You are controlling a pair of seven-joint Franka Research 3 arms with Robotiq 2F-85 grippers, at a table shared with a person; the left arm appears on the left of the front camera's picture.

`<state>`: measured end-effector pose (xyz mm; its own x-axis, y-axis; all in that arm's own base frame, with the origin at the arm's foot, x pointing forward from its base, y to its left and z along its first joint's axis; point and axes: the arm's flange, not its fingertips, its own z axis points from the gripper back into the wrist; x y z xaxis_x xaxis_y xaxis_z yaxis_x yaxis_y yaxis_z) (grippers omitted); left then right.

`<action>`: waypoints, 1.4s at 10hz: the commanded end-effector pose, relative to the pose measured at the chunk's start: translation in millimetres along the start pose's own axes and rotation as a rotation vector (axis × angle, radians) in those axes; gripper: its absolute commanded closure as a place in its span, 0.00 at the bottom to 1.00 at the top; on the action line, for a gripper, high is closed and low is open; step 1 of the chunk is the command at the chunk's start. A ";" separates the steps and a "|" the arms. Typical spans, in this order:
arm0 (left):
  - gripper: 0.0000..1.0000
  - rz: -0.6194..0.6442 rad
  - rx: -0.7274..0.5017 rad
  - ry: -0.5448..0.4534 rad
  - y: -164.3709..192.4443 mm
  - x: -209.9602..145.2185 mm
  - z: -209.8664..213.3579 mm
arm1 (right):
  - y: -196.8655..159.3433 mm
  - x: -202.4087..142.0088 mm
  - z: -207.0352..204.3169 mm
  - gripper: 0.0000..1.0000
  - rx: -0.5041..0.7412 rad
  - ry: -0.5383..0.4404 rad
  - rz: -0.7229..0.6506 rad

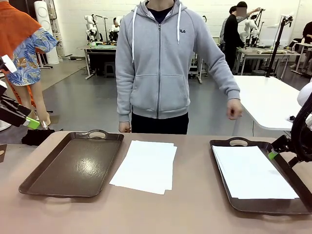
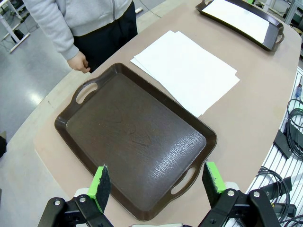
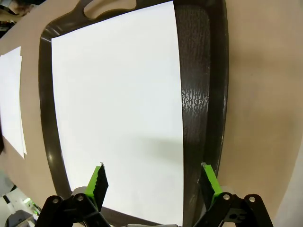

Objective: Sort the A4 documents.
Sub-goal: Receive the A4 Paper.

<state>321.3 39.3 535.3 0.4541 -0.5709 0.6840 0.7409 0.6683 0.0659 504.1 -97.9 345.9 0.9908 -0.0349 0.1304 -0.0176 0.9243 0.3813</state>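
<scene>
**Black grippers with green pads; person in a grey hoodie**

The left gripper [image 2: 156, 182] has black linked fingers, each tipped with a bright green ribbed pad [image 2: 99, 185]. Round silver screws [image 2: 227, 193] sit at the joints. The right gripper [image 3: 153, 182] is built the same, with screws at 5 and 7 o'clock of its view. The right arm [image 1: 307, 92] is white, with black cables [image 1: 303, 139] at 6 o'clock below it. The person [image 1: 156, 63] wears a grey zip hoodie with white drawstrings, a small dark chest logo [image 1: 181, 30], a dark shirt and dark trousers.
</scene>
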 end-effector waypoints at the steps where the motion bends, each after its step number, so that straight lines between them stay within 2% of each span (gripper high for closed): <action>1: 0.00 0.003 -0.008 -0.007 0.8 -1.4 -0.7 | -0.9 -0.3 -0.1 0.00 0.000 0.000 -0.001; 9: 0.00 0.003 -0.008 -0.007 0.8 -1.4 -0.7 | 0.0 0.0 0.0 0.00 0.000 0.000 0.000; 10: 0.00 0.003 -0.008 -0.007 0.8 -1.4 -0.7 | 4.2 -15.9 17.8 0.00 0.008 -0.076 0.079; 12: 0.00 0.003 -0.008 -0.007 0.8 -1.4 -0.7 | 24.0 -32.0 57.1 0.00 0.101 -0.119 0.227; 14: 0.00 0.003 -0.008 -0.007 0.8 -1.4 -0.7 | 64.2 -40.6 91.1 0.00 0.149 -0.172 0.409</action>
<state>321.3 39.3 535.3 0.4543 -0.5709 0.6839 0.7409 0.6684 0.0658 464.8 -81.2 444.6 0.9032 0.1859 0.3868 -0.3365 0.8662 0.3694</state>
